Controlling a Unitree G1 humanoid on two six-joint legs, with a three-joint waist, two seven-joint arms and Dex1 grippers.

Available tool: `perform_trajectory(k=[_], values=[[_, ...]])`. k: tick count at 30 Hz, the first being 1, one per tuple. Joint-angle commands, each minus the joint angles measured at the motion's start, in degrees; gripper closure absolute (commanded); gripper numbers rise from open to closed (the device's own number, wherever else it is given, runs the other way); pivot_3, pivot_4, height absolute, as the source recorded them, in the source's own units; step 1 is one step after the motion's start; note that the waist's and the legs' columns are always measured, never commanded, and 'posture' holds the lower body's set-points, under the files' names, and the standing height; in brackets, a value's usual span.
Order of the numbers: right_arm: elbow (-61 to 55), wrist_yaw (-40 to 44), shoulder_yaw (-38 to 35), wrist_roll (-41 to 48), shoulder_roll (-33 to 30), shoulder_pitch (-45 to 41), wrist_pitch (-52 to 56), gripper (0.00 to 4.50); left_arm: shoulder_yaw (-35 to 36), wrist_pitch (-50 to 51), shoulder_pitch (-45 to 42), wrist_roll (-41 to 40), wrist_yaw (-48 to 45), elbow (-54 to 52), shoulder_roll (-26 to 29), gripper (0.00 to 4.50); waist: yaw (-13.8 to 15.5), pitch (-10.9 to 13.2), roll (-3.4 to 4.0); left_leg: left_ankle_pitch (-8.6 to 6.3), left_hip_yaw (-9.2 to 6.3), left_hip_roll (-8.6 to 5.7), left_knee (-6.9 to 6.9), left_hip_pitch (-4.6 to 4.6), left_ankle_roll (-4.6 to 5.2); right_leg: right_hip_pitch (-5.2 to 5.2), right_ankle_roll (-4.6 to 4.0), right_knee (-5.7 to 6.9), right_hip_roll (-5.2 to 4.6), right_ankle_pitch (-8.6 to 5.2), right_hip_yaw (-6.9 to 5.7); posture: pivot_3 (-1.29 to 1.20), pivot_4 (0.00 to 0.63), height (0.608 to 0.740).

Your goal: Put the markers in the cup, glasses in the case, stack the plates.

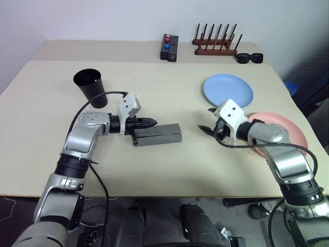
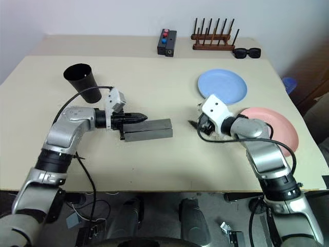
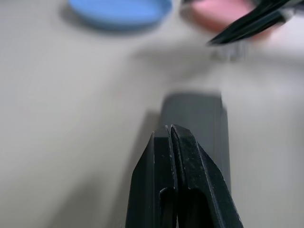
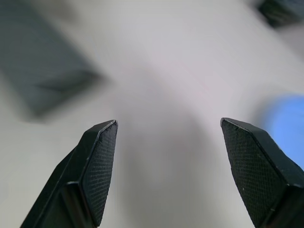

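The grey case (image 1: 159,135) lies shut in the middle of the table. My left gripper (image 1: 153,122) is shut with nothing in it, its tips just over the case's left end; in the left wrist view the shut fingers (image 3: 173,156) point along the case (image 3: 192,118). My right gripper (image 1: 207,121) stands open and empty to the right of the case, beside the pink plate (image 1: 288,131). The light blue plate (image 1: 229,90) lies separately behind it. The black cup (image 1: 90,87) stands upright at the left. The markers are out of view.
At the table's back edge stand a small black box with red and blue buttons (image 1: 169,48), a wooden peg rack (image 1: 216,45) and black sunglasses (image 1: 249,57). Bare tabletop (image 1: 175,170) stretches along the front.
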Motion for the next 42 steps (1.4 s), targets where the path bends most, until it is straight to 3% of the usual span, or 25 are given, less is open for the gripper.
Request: perform_trajectory(k=[1,9,12,17,18,22,28,32,35,42], values=[[7.65,-5.55,1.35,-7.13,-0.58,-3.23,-4.85,0.98,4.64,-1.17,4.20,-5.26,2.07,-8.94,-0.10,4.48,0.07,0.00,0.00,0.00,0.00,0.00,-0.02,0.01,0.00,0.00,0.00,0.00,0.00,0.00,0.00,0.00,0.150,0.740],[34.69,-12.57,7.52,-17.41,1.10,-12.73,-22.29,0.98,7.03,2.69,16.84,-10.65,6.76,-24.53,2.43,4.48,-0.04,0.01,0.02,0.00,0.05,-0.01,-0.01,0.04,0.00,0.01,-0.01,0.00,-0.01,0.00,0.04,0.00,0.150,0.740],[42.00,-14.17,8.58,-19.30,1.76,-15.37,-27.78,1.83,6.98,3.30,19.02,-11.12,8.38,-26.66,3.39,4.50,-0.08,0.01,0.03,0.00,0.06,-0.01,0.00,0.08,0.00,0.04,-0.04,-0.01,-0.01,0.01,0.07,0.00,0.150,0.740],[46.88,-14.36,9.30,-21.23,1.78,-16.98,-33.47,4.35,7.93,4.29,21.31,-12.44,11.82,-29.04,3.53,4.50,-0.03,0.02,0.04,0.00,0.06,-0.01,-0.02,0.08,0.00,0.06,-0.04,-0.04,-0.01,0.01,0.06,0.00,0.150,0.740],[46.82,-14.45,9.13,-21.39,1.74,-16.89,-34.11,4.44,7.98,4.36,21.62,-12.83,12.38,-29.37,3.37,4.50,-0.07,0.02,0.04,0.00,0.06,-0.01,-0.02,0.08,0.00,0.06,-0.04,-0.03,-0.01,0.01,0.06,0.00,0.150,0.740],[42.63,-14.93,8.56,-22.85,0.29,-15.66,-36.24,4.44,7.29,3.91,22.47,-13.26,13.95,-29.90,3.03,4.50,-0.21,0.03,0.06,0.00,0.06,-0.01,-0.02,0.11,0.00,0.08,-0.04,-0.03,-0.01,0.01,0.06,0.00,0.150,0.740],[25.20,-9.38,1.86,-19.49,-7.24,-9.31,-34.44,4.44,6.02,3.76,20.29,-14.05,15.09,-28.50,1.81,4.50,0.48,0.11,0.20,0.00,0.06,-0.02,-0.02,0.09,0.00,0.08,-0.04,-0.04,-0.02,0.01,0.06,0.00,0.150,0.740],[11.16,3.90,-8.73,-9.28,-16.95,3.49,-28.99,4.44,3.87,2.44,18.75,-13.28,12.84,-26.22,2.19,4.50,0.89,0.10,0.24,-0.01,0.03,-0.02,-0.01,0.20,0.02,0.30,-0.18,-0.13,-0.02,-0.09,0.03,0.00,0.150,0.740],[2.96,12.68,-19.25,-3.56,-22.99,18.06,-24.39,4.44,2.02,1.27,17.06,-13.32,11.09,-23.98,1.56,4.50,1.21,0.10,0.26,-0.10,0.06,-0.06,-0.02,0.41,0.15,0.62,-0.16,-0.33,-0.10,-0.16,0.01,0.00,0.150,0.740],[-8.03,20.99,-34.85,1.01,-22.74,39.67,-16.84,4.44,-1.97,-1.65,13.44,-12.17,7.77,-18.44,-0.02,4.50,-0.41,-0.03,0.47,-0.13,0.20,-0.05,0.02,1.02,0.17,1.02,-0.12,-0.27,-0.12,-0.21,0.14,0.00,0.150,0.740]])
